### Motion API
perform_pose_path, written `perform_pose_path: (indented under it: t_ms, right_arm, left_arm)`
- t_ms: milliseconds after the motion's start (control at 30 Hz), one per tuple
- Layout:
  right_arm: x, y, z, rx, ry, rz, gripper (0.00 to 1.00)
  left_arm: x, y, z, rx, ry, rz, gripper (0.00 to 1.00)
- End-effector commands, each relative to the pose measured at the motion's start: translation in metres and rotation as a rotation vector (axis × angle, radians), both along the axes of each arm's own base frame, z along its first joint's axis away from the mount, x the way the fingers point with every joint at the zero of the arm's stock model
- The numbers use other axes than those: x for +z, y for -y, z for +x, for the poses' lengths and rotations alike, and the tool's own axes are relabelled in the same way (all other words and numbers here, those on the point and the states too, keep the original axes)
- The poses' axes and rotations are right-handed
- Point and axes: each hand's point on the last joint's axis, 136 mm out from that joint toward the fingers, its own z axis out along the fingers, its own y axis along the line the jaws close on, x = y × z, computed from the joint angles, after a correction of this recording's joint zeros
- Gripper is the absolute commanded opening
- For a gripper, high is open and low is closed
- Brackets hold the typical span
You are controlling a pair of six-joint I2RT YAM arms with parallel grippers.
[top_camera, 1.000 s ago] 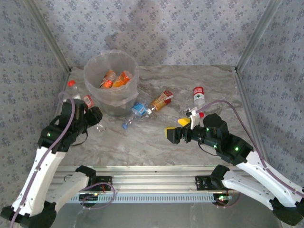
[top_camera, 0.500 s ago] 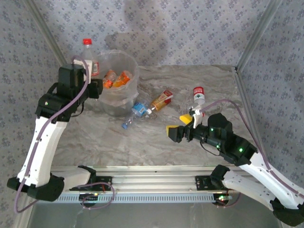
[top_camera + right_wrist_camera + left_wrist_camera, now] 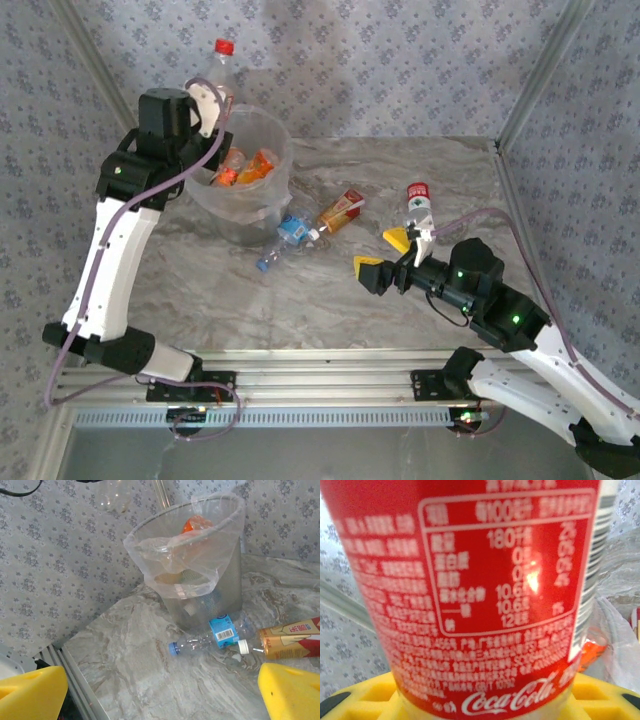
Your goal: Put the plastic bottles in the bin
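Up at the upper left of the frame, the cola bottle was held high, clamped in the left gripper beside and above the rim of the bin. The drop was judged to be the step in hand: the bottle needed to be carried over the opening and let go. The right gripper was spread wide, empty, over the tabletop. The red label's print was made legible by the left wrist view, while a blue-labelled bottle at the bin's foot was shown close by the right wrist view.
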Motion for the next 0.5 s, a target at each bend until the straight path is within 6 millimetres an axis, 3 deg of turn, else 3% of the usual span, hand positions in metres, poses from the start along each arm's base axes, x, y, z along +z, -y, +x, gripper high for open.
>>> perform_pose_path:
  t_ms: [0, 200, 467]
  right_arm:
    - [0.026, 0.004, -0.002, -0.001, 0.076, 0.035, 1.0]
    - [0.037, 0.004, -0.006, 0.018, 0.092, 0.052, 1.0]
    - [0.046, 0.006, -0.012, 0.032, 0.106, 0.055, 1.0]
  left_arm:
    - [0.01, 0.009, 0.015, -0.093, 0.045, 0.096, 0.52]
    - [-0.009, 0.006, 0.052, -0.062, 0.028, 0.222, 0.5]
    - [-0.052, -0.01, 0.093, -0.016, -0.056, 0.307, 0.48]
